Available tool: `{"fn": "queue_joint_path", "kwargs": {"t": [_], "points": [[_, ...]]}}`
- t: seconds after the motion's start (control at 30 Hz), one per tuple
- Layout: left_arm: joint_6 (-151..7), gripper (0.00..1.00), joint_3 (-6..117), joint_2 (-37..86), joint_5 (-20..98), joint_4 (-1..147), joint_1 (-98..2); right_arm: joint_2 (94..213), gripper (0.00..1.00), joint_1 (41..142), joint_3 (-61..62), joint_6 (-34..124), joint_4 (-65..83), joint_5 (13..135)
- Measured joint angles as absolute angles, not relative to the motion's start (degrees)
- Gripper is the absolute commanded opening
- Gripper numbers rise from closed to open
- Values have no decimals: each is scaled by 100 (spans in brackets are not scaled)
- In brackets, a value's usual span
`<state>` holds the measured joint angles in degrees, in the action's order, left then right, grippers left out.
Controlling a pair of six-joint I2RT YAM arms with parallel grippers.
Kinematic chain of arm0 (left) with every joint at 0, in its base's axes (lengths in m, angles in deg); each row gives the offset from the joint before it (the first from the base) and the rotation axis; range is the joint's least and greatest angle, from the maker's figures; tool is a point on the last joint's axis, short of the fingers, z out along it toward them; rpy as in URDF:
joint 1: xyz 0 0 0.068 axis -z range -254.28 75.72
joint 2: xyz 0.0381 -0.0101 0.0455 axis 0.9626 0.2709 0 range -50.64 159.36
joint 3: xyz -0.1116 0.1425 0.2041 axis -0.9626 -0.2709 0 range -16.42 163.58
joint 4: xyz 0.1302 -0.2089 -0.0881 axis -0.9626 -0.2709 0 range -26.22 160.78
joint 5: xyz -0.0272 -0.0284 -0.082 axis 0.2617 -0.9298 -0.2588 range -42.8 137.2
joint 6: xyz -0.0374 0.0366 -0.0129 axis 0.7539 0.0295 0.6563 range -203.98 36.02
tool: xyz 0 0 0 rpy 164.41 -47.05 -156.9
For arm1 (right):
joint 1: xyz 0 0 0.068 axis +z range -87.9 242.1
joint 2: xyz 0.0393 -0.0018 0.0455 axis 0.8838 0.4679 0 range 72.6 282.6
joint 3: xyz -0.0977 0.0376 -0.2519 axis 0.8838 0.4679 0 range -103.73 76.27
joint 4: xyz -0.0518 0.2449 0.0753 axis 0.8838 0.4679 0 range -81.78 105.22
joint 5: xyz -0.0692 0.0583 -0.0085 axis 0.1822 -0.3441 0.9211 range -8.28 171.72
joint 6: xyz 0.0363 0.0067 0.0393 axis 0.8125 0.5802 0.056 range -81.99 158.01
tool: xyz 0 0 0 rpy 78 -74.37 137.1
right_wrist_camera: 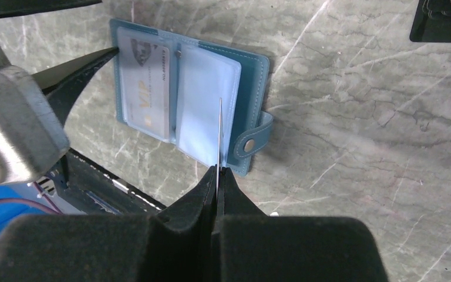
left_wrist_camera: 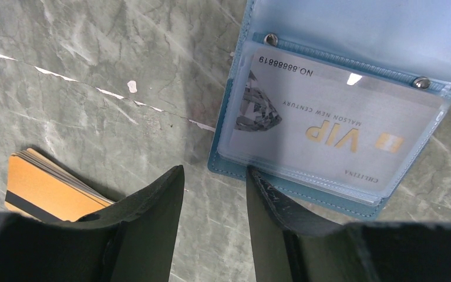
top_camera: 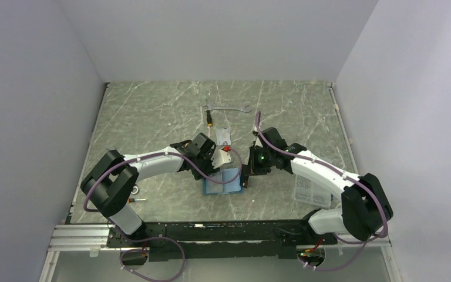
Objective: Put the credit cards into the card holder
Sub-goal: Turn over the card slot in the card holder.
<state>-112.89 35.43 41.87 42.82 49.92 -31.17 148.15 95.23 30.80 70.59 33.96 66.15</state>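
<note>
The teal card holder (top_camera: 223,187) lies open on the table, between my two grippers. A pale VIP card (left_wrist_camera: 323,123) sits in its left clear pocket. My left gripper (left_wrist_camera: 214,173) is open and empty; its right finger (left_wrist_camera: 270,205) touches the holder's near edge (left_wrist_camera: 329,197). A stack of orange-gold cards (left_wrist_camera: 47,191) with a black stripe lies to its left. My right gripper (right_wrist_camera: 218,170) is shut on a thin card (right_wrist_camera: 220,135) seen edge-on, standing over the holder's right-hand pocket (right_wrist_camera: 202,100) beside the snap tab (right_wrist_camera: 252,141).
A wrench (top_camera: 228,108) lies at the back, and the red plug of my left arm's cable shows just behind the holder. A clear plastic box with compartments lies under the right arm. A dark rectangular thing (right_wrist_camera: 443,20) shows at the top right of the right wrist view.
</note>
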Motion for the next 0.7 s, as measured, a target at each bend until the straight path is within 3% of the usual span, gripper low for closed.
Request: {"fn": "queue_joint_path", "kwargs": {"t": [0.7], "points": [[-11333, 47, 3545, 4146, 4308, 4876, -3117, 15142, 0, 9597, 3340, 7059, 3098, 6641]]}}
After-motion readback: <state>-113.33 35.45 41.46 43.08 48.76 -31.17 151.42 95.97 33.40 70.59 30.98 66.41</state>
